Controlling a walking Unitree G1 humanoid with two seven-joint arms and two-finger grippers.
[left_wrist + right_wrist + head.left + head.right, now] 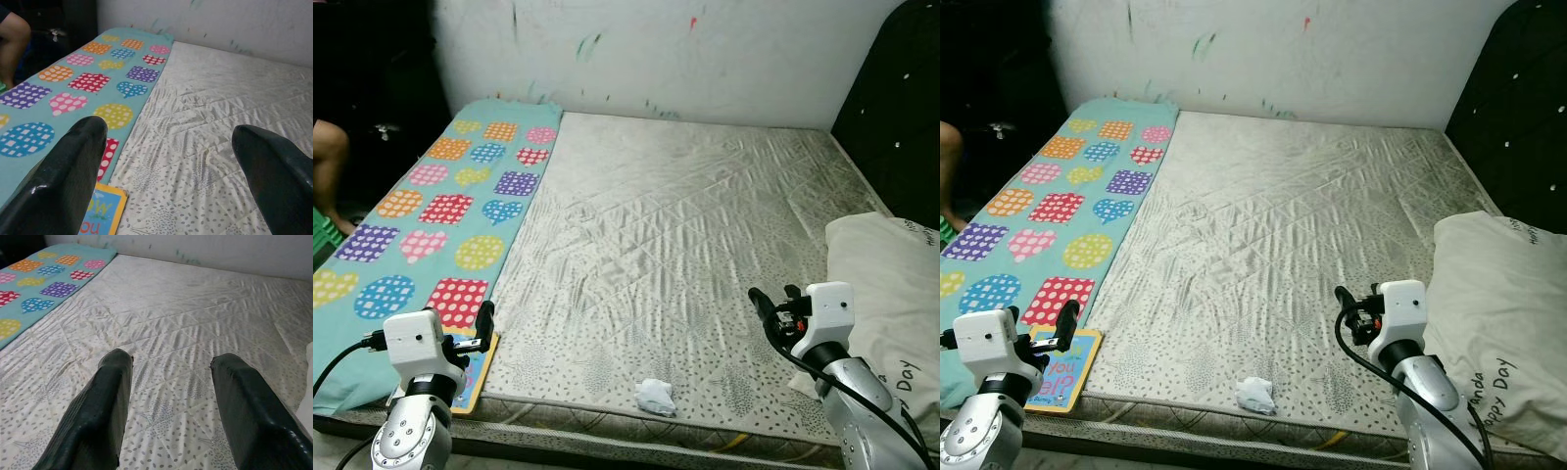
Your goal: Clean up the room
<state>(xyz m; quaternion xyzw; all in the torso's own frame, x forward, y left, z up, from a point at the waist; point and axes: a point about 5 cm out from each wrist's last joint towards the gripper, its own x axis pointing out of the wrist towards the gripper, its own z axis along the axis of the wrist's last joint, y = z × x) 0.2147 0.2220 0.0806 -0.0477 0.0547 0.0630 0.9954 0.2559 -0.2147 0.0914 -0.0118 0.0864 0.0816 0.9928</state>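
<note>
A crumpled white tissue (654, 397) lies on the grey quilted mattress (685, 225) near its front edge. At the near left corner a yellow and blue children's book (470, 370) rests by the teal blanket (450, 215) with coloured patches. My left gripper (486, 318) hovers open just above the book (100, 215); in the left wrist view its fingers (73, 166) stand wide apart. My right gripper (773, 296) is open over the mattress at the near right, to the right of and above the tissue, holding nothing.
A white pillow (886, 294) with printed words lies at the bed's right edge, close to my right arm. A black padded headboard (896, 108) rises behind it. A person's leg (331, 166) and a green crate (323, 235) are at the far left. A marked white wall backs the bed.
</note>
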